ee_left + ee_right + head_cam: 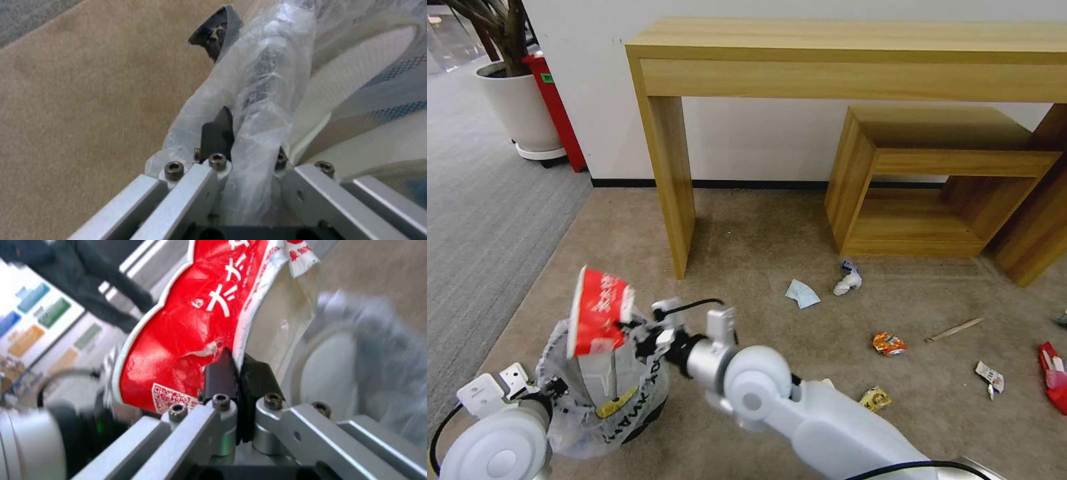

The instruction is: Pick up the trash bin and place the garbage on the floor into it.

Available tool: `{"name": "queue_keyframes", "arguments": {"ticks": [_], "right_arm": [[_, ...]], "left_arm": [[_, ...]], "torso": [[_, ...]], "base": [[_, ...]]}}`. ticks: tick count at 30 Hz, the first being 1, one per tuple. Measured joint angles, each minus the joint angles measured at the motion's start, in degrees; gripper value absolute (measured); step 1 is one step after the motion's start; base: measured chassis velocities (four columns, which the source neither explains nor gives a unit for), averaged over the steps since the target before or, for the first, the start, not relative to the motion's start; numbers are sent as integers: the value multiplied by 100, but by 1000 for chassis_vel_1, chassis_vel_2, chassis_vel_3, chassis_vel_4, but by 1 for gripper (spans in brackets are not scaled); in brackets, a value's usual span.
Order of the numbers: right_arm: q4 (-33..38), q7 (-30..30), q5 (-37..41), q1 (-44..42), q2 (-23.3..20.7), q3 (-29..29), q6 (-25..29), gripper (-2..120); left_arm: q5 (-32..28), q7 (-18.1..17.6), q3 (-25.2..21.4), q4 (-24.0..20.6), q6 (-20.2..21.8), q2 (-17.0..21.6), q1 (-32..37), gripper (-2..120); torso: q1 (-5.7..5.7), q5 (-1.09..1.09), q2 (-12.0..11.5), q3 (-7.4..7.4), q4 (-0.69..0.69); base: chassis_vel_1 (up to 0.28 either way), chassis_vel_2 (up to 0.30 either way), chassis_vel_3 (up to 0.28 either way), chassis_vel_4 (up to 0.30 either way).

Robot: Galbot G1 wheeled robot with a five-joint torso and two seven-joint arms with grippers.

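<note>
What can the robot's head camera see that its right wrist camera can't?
Head view alone: the litter on the floor, such as the orange can, wooden stick and tissue, plus the left claw holding the trash bin.

Right wrist view alone: the right claw's fingers pinched shut on the cup's edge, and its square code.

Both: the crushed red paper cup in the right claw, above the bin's bag.
</note>
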Motion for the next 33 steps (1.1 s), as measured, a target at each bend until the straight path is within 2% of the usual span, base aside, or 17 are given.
{"name": "queue_keyframes", "arguments": {"ticks": [8, 20, 26, 30, 33], "right_arm": [[-184, 20, -119, 30, -27, -217, -7, 0], [-417, 3, -487, -21, -105, -476, -47, 0], [-422, 202, -604, 19, -119, -475, -41, 0], [-416, 288, -564, 22, -127, -428, -35, 14], [-369, 126, -306, 12, -132, -282, -290, 24]], "left_arm": [[-66, -16, -146, 2, -20, 108, 21, 1], [-61, -26, -100, -37, -24, 150, -14, 1], [-26, -28, -104, -59, -23, 139, 50, 1], [3, -29, -108, -66, -20, 115, 86, 1], [32, -29, -96, -69, -16, 90, 96, 1]], "torso": [[0, 0, 0, 0, -1], [0, 1, 0, 0, -1], [0, 1, 0, 0, -1], [0, 1, 0, 0, -1], [0, 1, 0, 0, -1]], "base": [[0, 0, 0, 0], [0, 0, 0, 0], [0, 0, 0, 0], [0, 0, 0, 0], [0, 0, 0, 0]]}}
